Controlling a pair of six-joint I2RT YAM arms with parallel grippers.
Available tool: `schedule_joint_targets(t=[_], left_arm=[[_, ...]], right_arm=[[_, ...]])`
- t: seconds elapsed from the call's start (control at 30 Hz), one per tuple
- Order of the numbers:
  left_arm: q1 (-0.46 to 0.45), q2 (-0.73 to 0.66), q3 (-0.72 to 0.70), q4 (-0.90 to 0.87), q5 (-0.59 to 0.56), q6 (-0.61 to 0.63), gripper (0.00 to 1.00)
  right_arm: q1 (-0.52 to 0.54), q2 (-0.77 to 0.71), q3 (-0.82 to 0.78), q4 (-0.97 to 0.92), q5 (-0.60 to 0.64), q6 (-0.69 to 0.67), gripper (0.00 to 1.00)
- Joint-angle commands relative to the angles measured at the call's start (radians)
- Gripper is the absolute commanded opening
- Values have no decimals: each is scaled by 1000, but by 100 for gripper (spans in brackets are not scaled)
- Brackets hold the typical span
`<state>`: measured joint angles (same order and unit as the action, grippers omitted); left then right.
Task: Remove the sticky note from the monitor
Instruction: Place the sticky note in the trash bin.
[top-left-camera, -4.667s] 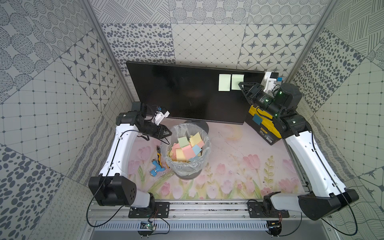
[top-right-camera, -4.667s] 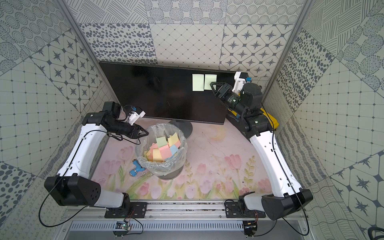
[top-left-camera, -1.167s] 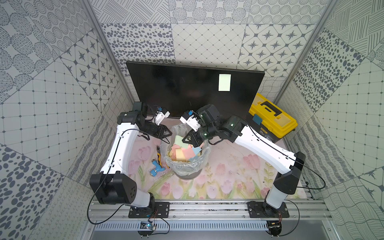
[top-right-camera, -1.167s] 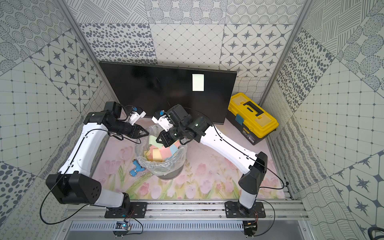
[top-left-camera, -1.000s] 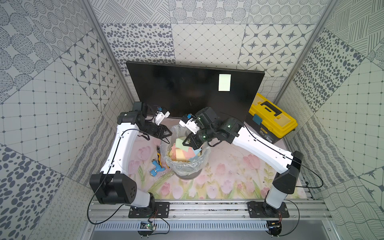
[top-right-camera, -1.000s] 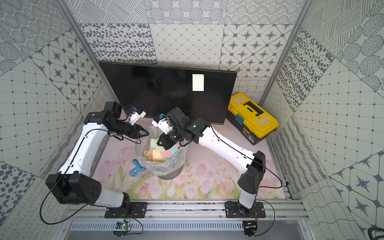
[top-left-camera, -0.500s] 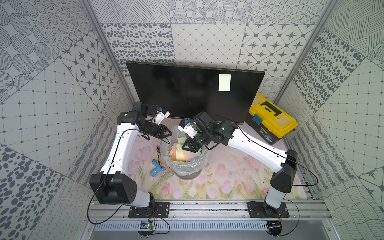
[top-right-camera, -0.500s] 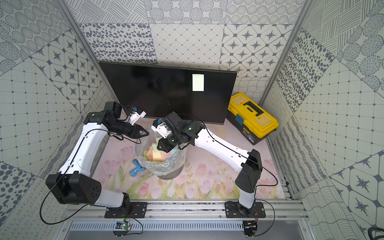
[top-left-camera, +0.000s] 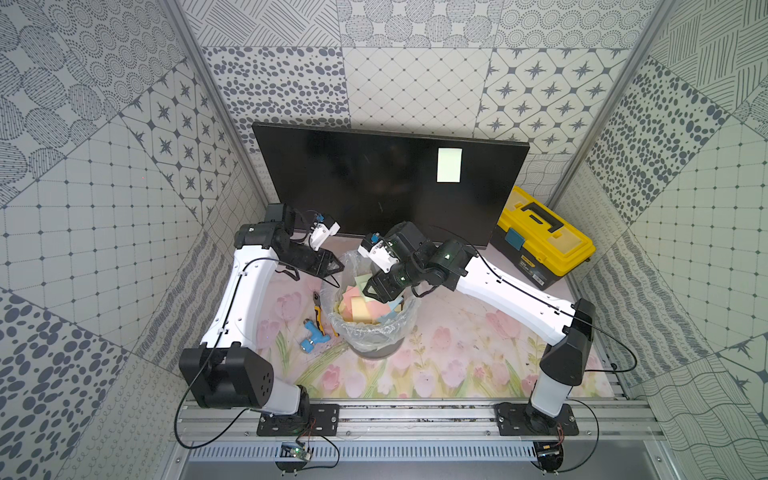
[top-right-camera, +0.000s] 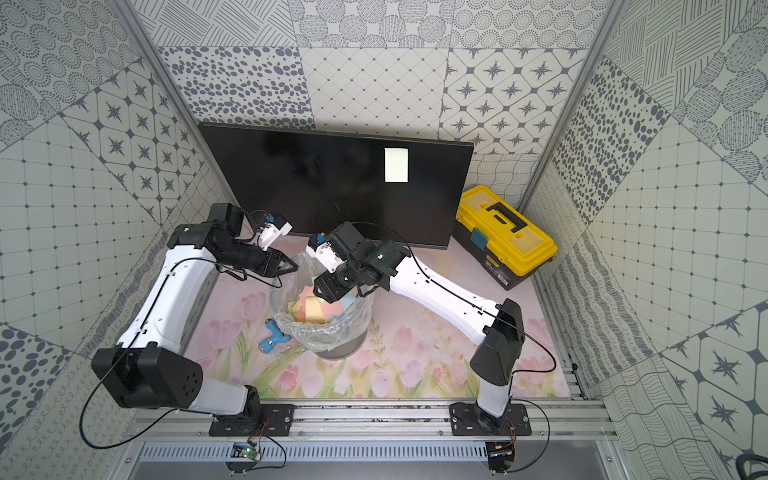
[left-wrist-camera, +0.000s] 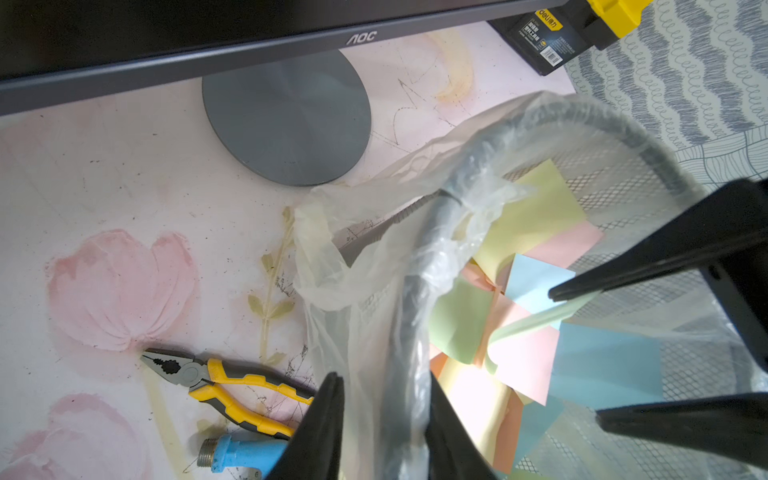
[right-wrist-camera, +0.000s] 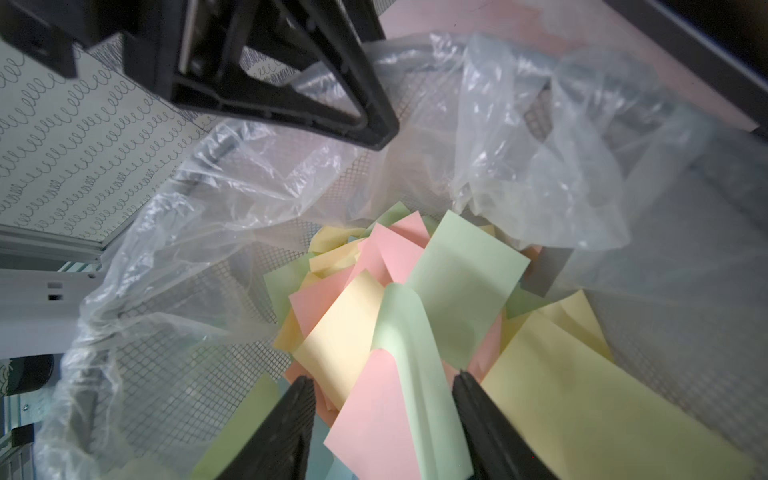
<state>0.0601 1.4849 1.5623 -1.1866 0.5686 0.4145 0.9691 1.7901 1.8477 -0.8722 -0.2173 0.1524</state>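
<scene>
The black monitor (top-left-camera: 374, 183) stands at the back with one pale green sticky note (top-left-camera: 449, 165) on its upper right, seen in both top views (top-right-camera: 396, 165). My right gripper (right-wrist-camera: 382, 399) hangs open inside the mouth of the lined mesh bin (top-left-camera: 409, 320). A curled pale green note (right-wrist-camera: 407, 353) lies between its fingers, clinging to one fingertip (left-wrist-camera: 557, 293) and drooping onto the pile of coloured notes. My left gripper (left-wrist-camera: 382, 382) is open astride the bin's rim and plastic liner at the side nearer the monitor.
A yellow toolbox (top-left-camera: 540, 237) sits right of the monitor. Yellow-handled pliers (top-left-camera: 318, 309) and a blue fitting (top-left-camera: 311, 336) lie on the floral mat left of the bin. The monitor's round base (left-wrist-camera: 286, 116) is just behind the bin.
One of two notes has left the monitor. Over the last second my right gripper sank into the bin and opened. The left arm has stayed put.
</scene>
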Motion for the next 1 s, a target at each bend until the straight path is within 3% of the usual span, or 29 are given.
schedule_joint_targets(t=[0.0,0.3,0.6,0.8,0.97], left_arm=[[-3,8,9,-16,-7,32,34],[-3,7,8,-16,-6,30,34],[-3,9,9,-17,-6,32,34],[-3,8,7,-18,-5,32,34],[-1,11,11,-18,-2,32,34]], right_arm=[[5,-43,52,38,64,-11,60],[6,-49,82,40,27,-11,63],[10,-23,73,31,-224,5,63],[15,-50,75,32,-180,-7,63],[14,-88,46,53,-58,-1,64]])
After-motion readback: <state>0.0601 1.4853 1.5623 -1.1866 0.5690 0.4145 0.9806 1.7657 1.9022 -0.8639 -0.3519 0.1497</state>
